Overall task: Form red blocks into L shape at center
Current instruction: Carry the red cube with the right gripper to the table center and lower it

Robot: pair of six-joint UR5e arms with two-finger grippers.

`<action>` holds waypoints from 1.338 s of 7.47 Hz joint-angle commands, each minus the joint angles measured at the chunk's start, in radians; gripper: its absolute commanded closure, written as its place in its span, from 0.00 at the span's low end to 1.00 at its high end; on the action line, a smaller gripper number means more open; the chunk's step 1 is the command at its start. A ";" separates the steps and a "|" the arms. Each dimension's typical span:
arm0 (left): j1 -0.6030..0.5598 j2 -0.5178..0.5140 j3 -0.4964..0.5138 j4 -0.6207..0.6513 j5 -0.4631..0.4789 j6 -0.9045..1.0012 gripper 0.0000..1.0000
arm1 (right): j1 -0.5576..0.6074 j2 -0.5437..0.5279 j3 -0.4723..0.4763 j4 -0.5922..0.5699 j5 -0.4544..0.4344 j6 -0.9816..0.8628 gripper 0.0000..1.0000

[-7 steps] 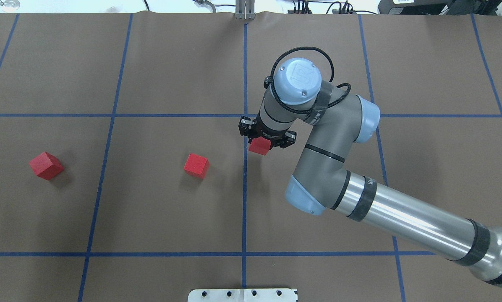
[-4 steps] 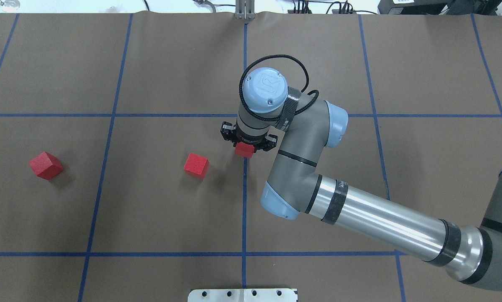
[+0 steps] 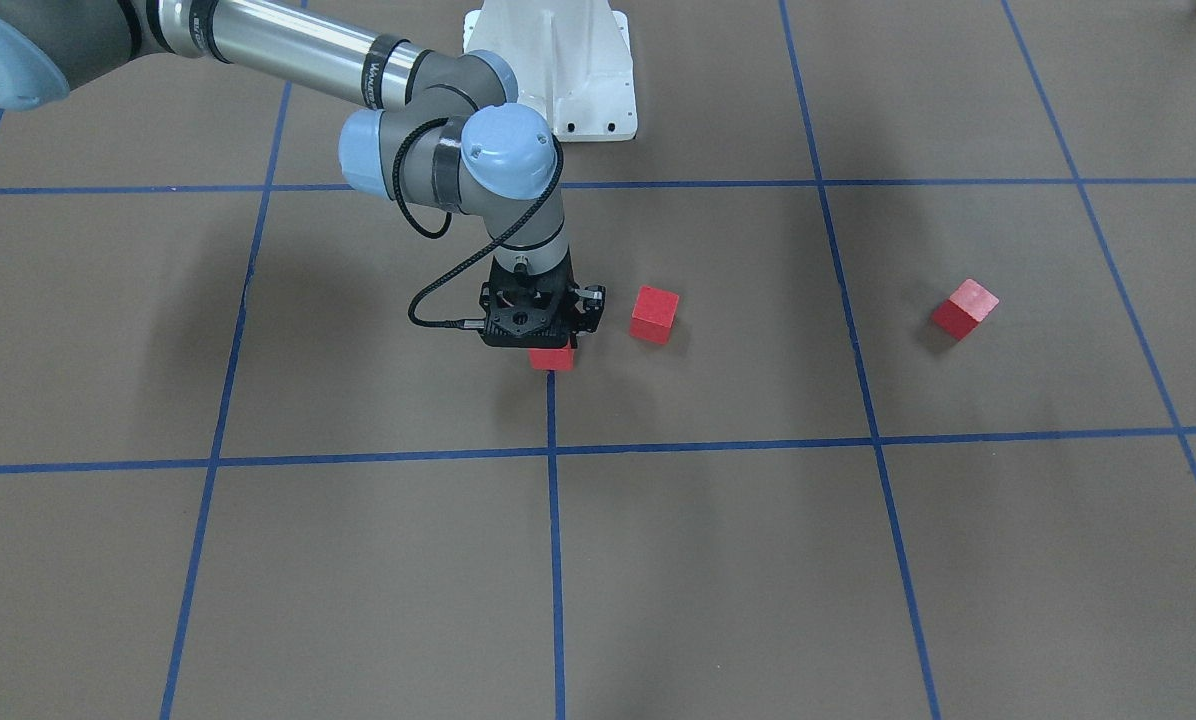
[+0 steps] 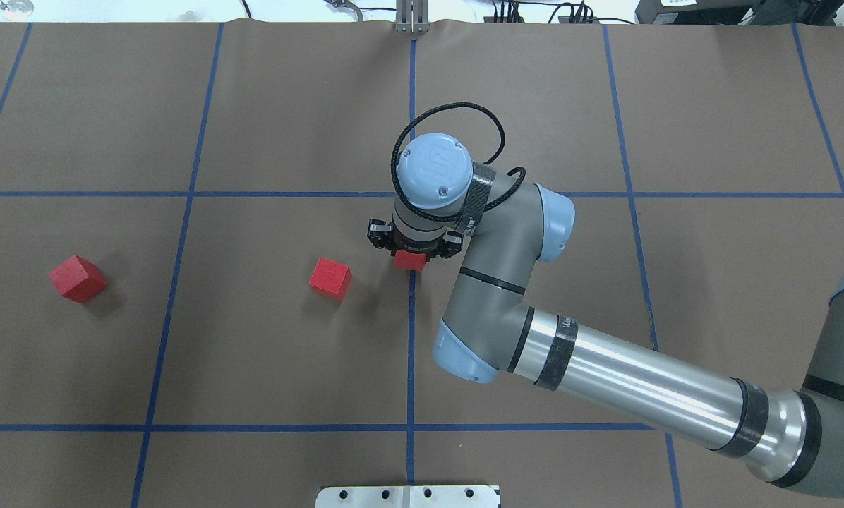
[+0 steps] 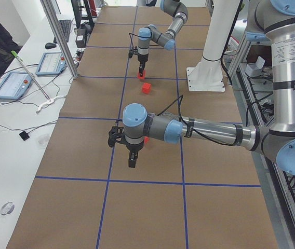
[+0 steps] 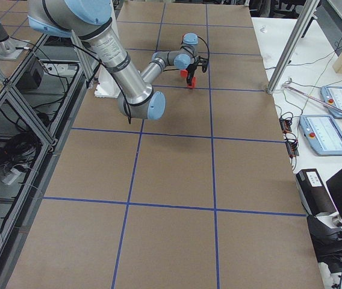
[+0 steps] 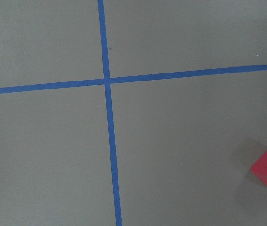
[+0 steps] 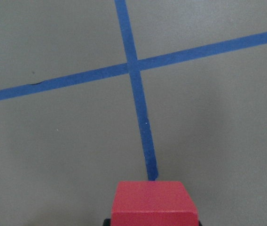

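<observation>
Progress stands at the first of three placements. The right gripper (image 4: 413,250) is clamped on the held red block (image 4: 410,261), its jaws closed against two opposite faces, and it hangs straight down over the central blue tape line (image 4: 411,339). In the right wrist view the block covers the near end of that line. It sits very low, but I cannot tell whether its underside touches the tabletop (image 4: 288,106) or rides just above it. Until the jaws let go, this block is not yet set down, so no part of the L is finished.

The second red block (image 4: 330,278) lies near the held one, toward the robot's left, apart from it and turned slightly off the grid. It needs to be brought against the first and squared up. The third red block (image 4: 77,278) sits well apart, a full grid square farther left, resting at an angle; it has the longest way to travel.

The left gripper (image 5: 132,162) hovers above the tabletop near that third block, which shows at the edge of the left wrist view. I cannot tell how its jaws stand. By my reading, one release and two fetches remain.
</observation>
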 commanded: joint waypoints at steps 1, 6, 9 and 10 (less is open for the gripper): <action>0.000 0.001 -0.002 -0.002 0.000 -0.001 0.00 | -0.008 -0.001 -0.004 -0.003 -0.013 -0.012 0.62; 0.000 0.000 -0.008 -0.003 -0.043 -0.003 0.00 | -0.013 0.002 -0.008 -0.005 -0.021 -0.062 0.00; 0.070 -0.046 -0.003 -0.138 -0.063 -0.178 0.00 | 0.022 -0.021 0.081 -0.046 0.010 -0.082 0.00; 0.166 -0.136 -0.008 -0.163 -0.057 -0.275 0.00 | 0.075 -0.072 0.185 -0.098 0.068 -0.082 0.00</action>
